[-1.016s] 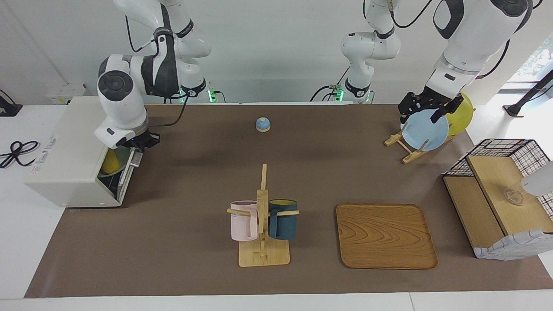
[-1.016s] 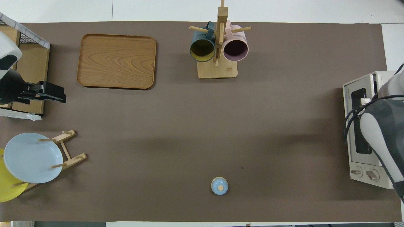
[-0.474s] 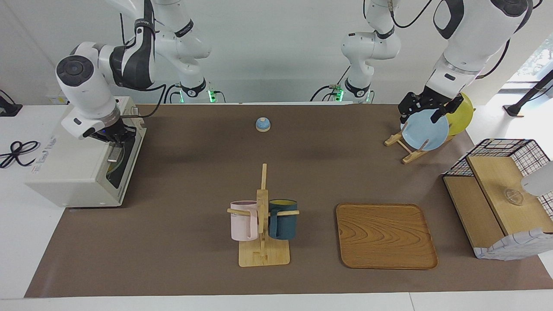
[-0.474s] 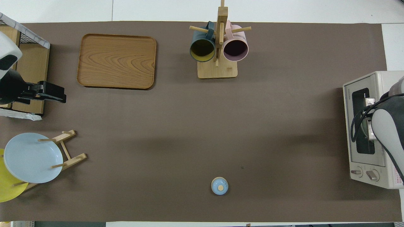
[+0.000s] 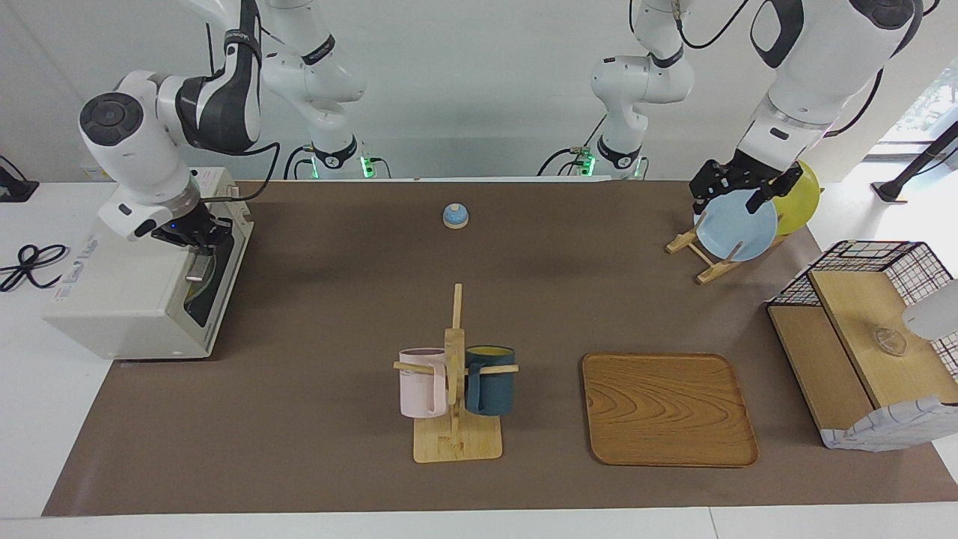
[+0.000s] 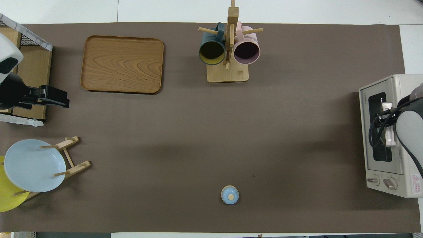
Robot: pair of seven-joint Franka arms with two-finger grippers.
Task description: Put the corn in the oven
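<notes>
A: Facing view first. Where's the right gripper [image 5: 196, 232]?
B: On the top edge of the oven [image 5: 127, 292] door, at the right arm's end of the table. Door is up, closed. Can't tell whether that gripper is clamped on the handle or has let go.
A: Corn?
B: Not visible. The window is dark and the wrist covers part of it, so I can't tell where it is.
A: Left gripper [image 5: 737, 193]?
B: Waiting in the air near the blue plate [image 5: 737, 224] on the plate rack [image 5: 703, 258], jaws released and holding nothing. Yellow plate [image 5: 801, 198] stands just beside the blue one.
A: Anything in the middle?
B: Small blue dome [image 5: 455, 215] near the robots. Mug rack [image 5: 455, 404] with a pink mug [image 5: 420, 383] and a teal mug [image 5: 490, 380] farther out, well apart from the oven. Wooden tray [image 5: 668, 409] beside it, basket shelf [image 5: 868, 359] at the left arm's end.
A: Overhead view?
B: Right arm [image 6: 409, 132] lies across the oven [image 6: 385, 178] top. Door window [image 6: 378, 145] is dark, no corn seen. Left gripper [image 6: 62, 100] shows side-on by the basket shelf [image 6: 26, 62]. Bare mat between the oven and the mug rack [image 6: 228, 72].
</notes>
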